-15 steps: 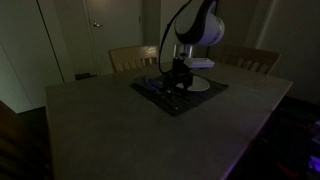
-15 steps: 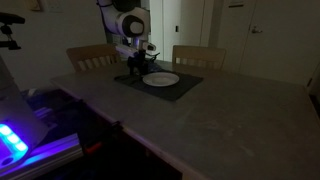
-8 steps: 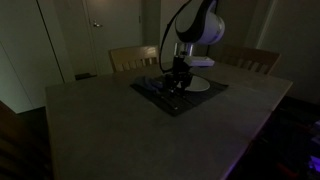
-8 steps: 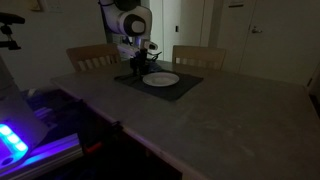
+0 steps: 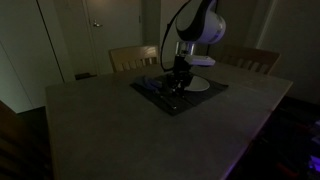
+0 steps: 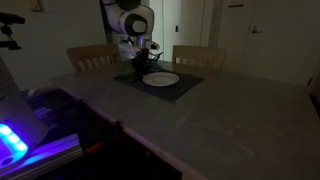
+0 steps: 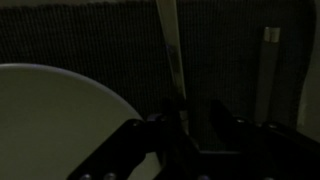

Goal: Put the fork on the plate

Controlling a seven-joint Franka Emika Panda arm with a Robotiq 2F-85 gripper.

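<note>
finds the fork (image 7: pixel 172 55) between the closing fingers, just beside the white plate (image 7: pixel 50 120), not on it. notes dark placemat (image 7: pixel 90 40) beneath, second utensil (image 7: pixel 268 70) beyond. puts hand (image 5: pixel 177 80) low over bench (image 5: pixel 120 130) in an exterior view.

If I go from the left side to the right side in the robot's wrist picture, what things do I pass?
White plate → fork, running down between the fingers of the end effector → thin pale utensil, too dim to name. The dark placemat lies behind them all.
</note>
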